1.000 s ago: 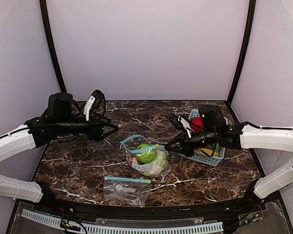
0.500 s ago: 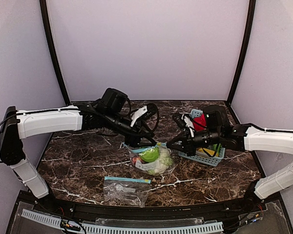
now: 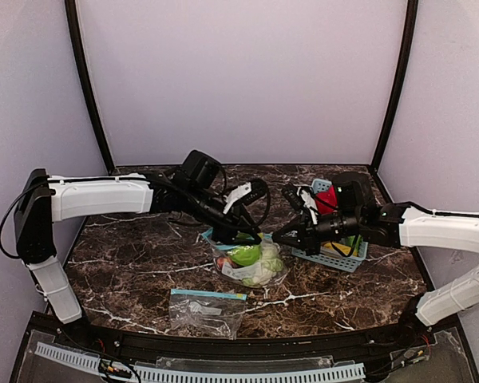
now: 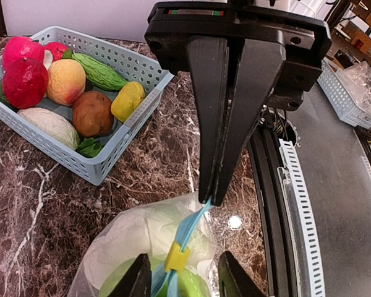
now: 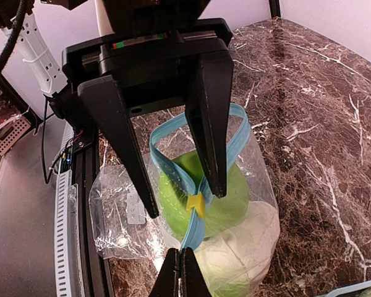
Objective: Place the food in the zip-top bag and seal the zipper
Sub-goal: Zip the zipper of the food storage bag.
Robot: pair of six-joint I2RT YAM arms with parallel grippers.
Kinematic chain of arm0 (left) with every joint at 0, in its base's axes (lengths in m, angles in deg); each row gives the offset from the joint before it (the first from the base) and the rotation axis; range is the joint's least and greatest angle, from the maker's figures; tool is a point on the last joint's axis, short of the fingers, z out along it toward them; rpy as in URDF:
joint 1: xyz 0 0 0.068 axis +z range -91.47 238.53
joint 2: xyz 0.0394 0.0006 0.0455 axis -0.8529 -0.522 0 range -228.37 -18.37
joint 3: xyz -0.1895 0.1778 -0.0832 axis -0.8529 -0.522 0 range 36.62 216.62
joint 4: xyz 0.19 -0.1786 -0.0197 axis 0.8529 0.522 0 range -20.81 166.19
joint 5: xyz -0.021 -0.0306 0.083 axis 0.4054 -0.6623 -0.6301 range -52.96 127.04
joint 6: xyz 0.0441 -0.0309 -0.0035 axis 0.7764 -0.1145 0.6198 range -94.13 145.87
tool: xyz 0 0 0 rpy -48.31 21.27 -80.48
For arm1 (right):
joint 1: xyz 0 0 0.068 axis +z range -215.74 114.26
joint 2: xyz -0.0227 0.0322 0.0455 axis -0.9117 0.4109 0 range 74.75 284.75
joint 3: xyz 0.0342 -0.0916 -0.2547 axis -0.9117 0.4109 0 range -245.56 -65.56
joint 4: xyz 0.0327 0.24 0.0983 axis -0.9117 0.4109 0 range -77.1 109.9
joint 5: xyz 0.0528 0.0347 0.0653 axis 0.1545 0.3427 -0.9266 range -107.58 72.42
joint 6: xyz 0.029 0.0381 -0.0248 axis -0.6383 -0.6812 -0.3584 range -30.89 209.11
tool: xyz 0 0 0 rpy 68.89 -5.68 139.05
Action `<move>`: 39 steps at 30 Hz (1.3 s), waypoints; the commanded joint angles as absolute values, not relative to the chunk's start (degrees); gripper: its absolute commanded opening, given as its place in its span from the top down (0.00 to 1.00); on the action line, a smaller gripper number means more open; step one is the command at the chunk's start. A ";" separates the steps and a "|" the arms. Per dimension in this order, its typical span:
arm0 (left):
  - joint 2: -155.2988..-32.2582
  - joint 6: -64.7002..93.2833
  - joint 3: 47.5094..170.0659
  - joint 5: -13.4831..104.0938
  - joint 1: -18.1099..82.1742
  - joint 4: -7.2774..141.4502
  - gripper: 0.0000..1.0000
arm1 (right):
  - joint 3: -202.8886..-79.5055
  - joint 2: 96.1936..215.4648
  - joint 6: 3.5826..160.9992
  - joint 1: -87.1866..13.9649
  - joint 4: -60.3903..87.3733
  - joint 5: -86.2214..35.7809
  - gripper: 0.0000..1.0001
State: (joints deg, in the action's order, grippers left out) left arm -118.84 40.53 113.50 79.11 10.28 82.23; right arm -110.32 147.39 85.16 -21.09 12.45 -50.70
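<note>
The left gripper (image 5: 187, 201) was partly open, its two black fingers straddling the blue zipper strip (image 5: 173, 167) of a clear plastic zip-top bag (image 5: 263, 185) without closing on it. A small yellow slider (image 5: 198, 204) sat on the strip between those fingers, just beside one fingertip. Facing it from the other side, the right gripper (image 4: 211, 197) had its fingers pressed together, pinching the end of the same blue zipper strip. From that pinch to the slider the two halves of the strip ran together. On the far side of the slider they parted into an open loop.

Directly beneath the left gripper, inside the bag, lay a glossy green toy apple (image 5: 226, 198). A white toy cauliflower (image 5: 250, 244) was against it, on the side nearer the right gripper's fingertips.

Behind the right gripper, beside its wrist, stood a light-blue slotted plastic basket (image 4: 120, 145) on the dark marble table (image 4: 25, 204). It held more toy food: two red pieces (image 4: 25, 80), a peach-coloured piece (image 4: 66, 80), a brown potato-like piece (image 4: 93, 113), a yellow piece (image 4: 128, 100), a bumpy green gourd (image 4: 99, 71) and a pale whitish piece (image 4: 46, 124).

Nearer the arm bases than either gripper, a second clear zip bag (image 3: 206, 309) lay flat, apart from both hands.
</note>
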 commanded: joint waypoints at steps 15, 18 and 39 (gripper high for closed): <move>-121.36 41.96 116.77 82.56 9.63 84.11 0.90 | -110.40 147.36 85.17 -20.64 9.12 -50.29 1.00; -121.25 42.38 116.97 81.85 9.59 85.67 0.98 | -110.31 146.58 85.12 -20.64 9.44 -47.03 1.00; -119.17 46.82 116.07 72.61 9.64 93.43 0.99 | -105.34 137.44 86.59 -20.59 13.90 -15.80 1.00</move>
